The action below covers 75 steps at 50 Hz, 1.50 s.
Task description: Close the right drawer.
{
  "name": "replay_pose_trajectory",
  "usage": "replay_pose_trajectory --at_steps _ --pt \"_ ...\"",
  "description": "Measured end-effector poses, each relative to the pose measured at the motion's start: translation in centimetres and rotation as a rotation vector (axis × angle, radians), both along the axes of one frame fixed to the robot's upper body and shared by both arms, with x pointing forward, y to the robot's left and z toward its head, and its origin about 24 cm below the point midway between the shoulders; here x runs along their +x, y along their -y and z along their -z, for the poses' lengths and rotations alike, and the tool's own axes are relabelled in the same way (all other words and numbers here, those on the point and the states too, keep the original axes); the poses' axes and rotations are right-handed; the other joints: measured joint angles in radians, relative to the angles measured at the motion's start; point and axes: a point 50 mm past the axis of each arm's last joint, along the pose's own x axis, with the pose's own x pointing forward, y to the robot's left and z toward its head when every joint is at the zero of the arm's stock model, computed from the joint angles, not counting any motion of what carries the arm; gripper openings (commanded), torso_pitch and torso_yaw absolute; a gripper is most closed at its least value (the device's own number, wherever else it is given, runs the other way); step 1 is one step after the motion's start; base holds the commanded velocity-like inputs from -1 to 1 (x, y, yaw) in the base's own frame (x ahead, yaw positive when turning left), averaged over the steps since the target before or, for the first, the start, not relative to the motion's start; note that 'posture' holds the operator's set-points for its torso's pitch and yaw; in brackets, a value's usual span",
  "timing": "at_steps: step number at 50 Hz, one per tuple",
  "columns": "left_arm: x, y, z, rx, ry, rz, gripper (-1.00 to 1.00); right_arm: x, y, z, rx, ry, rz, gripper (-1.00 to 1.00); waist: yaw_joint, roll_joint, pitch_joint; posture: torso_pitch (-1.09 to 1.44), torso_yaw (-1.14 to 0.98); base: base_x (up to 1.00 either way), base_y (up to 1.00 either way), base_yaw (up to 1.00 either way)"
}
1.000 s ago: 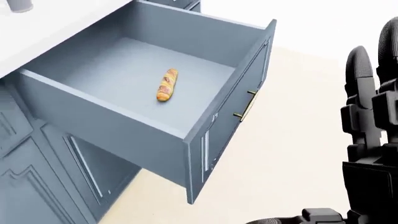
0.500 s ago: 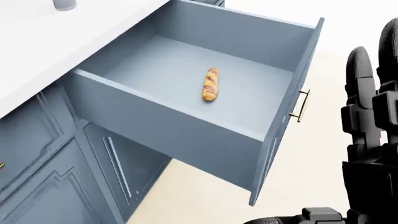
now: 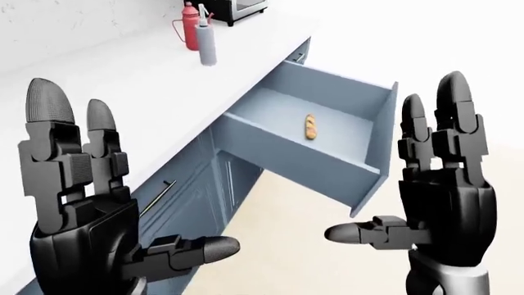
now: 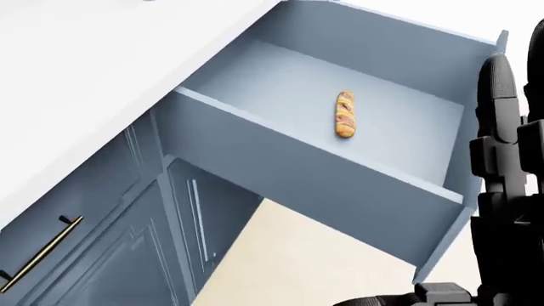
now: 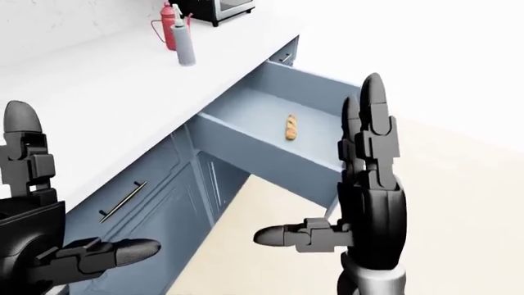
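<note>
We are holding our left hand and right hand up, fingers spread apart, gripping nothing. The right drawer is standing pulled out from the bench, a bread roll lying inside.

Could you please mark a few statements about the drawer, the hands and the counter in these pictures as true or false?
1. The drawer stands pulled out from the cabinet. True.
2. The drawer holds nothing. False: a small bread roll lies on its floor.
3. The right hand grips the drawer's front panel. False: its fingers are spread open and it is held up clear of the drawer.
4. The left hand is open and holds nothing. True.
5. A red bottle and a pale grey bottle stand on the counter. True.
6. The counter carries only bottles. False: a toaster oven also stands at the top of the left-eye view.
</note>
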Motion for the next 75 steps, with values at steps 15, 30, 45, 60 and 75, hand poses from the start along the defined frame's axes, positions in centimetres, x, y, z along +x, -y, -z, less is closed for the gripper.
replay_pose_trajectory --at_steps 15,30,45,60,75 --pt "-0.2 0.2 -0.2 0.001 0.015 0.022 1.0 0.0 0.2 0.2 -0.009 -0.011 0.016 1.0 -0.017 0.005 0.016 0.0 0.0 0.12 0.0 0.0" --pt "-0.2 0.0 -0.2 0.0 0.012 0.007 1.0 0.1 -0.1 0.3 -0.01 -0.009 -0.008 1.0 0.001 0.005 0.02 0.0 0.0 0.3 0.0 0.0" --pt "-0.2 0.3 -0.3 -0.001 0.022 0.023 1.0 0.0 0.1 0.2 -0.014 -0.008 0.007 1.0 -0.037 0.05 0.022 0.0 0.0 0.3 0.0 0.0" --pt "-0.2 0.1 -0.3 -0.002 0.023 0.01 1.0 0.0 -0.2 0.1 -0.011 0.001 -0.012 1.0 0.004 -0.047 0.005 0.0 0.0 0.3 0.0 0.0" --pt "0.0 0.1 0.1 0.0 -0.006 0.01 1.0 0.4 -0.1 0.8 -0.007 -0.035 -0.004 1.0 -0.035 0.009 0.0 0.0 0.0 0.09 0.0 0.0"
